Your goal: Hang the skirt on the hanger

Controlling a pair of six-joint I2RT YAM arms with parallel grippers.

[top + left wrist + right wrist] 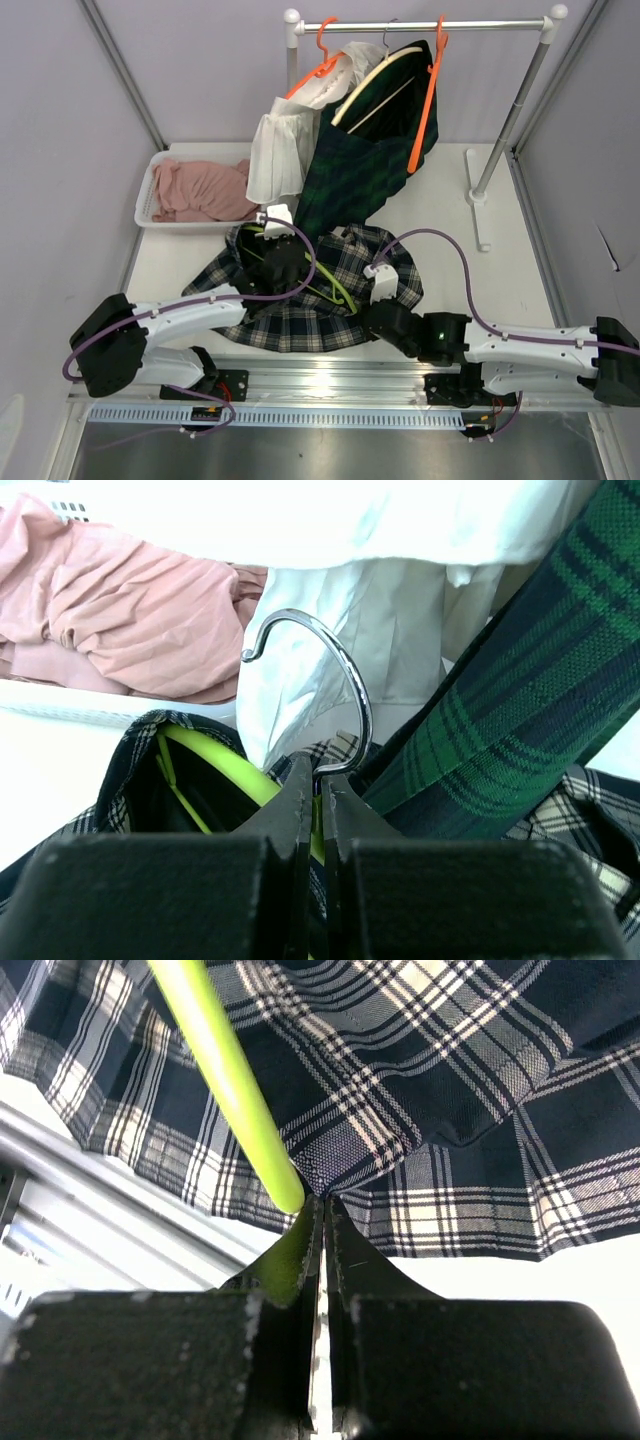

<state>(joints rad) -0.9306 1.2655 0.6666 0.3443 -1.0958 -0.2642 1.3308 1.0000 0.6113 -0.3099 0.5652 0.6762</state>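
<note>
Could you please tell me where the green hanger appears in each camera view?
Top external: the green hanger lies centre frame, on the plaid skirt.
Left wrist: lower centre, its metal hook rising from the shut left gripper.
Right wrist: a bar from top left down to the right gripper.
Shared landmark: the plaid skirt.

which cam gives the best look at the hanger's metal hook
Left wrist: the hook arcs clear against white cloth, above the left gripper clamping its stem. Top external loses it at that gripper. Right wrist shows only the green hanger arm over the skirt.
</note>
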